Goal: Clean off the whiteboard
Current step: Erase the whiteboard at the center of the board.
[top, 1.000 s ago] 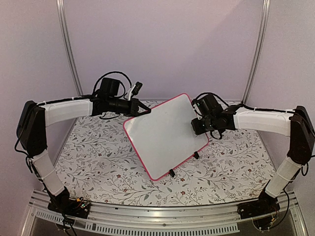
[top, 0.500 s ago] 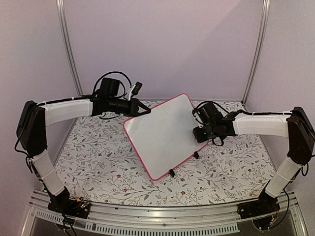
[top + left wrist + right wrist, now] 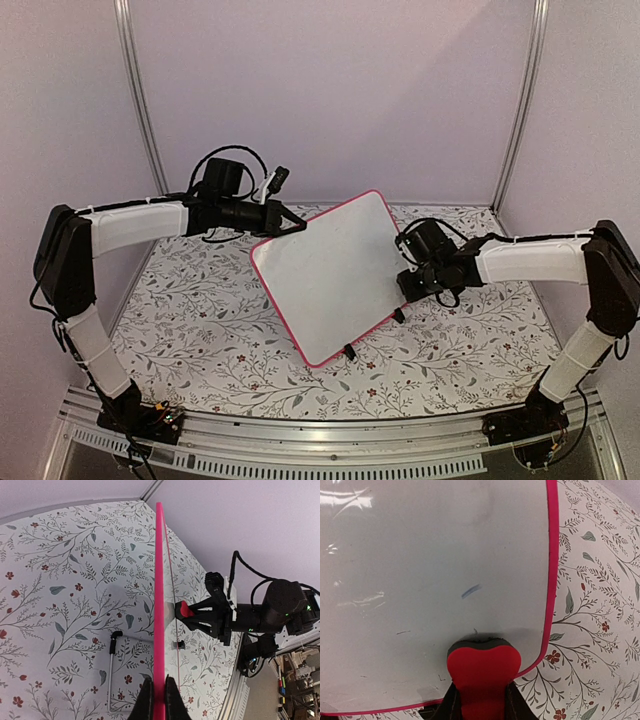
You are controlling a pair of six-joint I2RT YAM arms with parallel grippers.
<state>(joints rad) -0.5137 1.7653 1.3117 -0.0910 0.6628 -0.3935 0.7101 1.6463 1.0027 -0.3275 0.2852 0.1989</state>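
The left pincer (image 3: 159, 696) is clenched on the pink rim of the whiteboard (image 3: 335, 275), holding it tilted over the desk (image 3: 200, 310) to steady its face for wiping. The right pincer (image 3: 410, 283) grasps a red eraser (image 3: 484, 667), pressed to the board near faint marks (image 3: 471, 591)

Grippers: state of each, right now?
Left gripper: shut on the whiteboard rim.
Right gripper: shut on the eraser.

Top cam high on near side, looking down, wide. Left wrist edge-on, right wrist close face-on; all share whiteboard (image 3: 335, 275).
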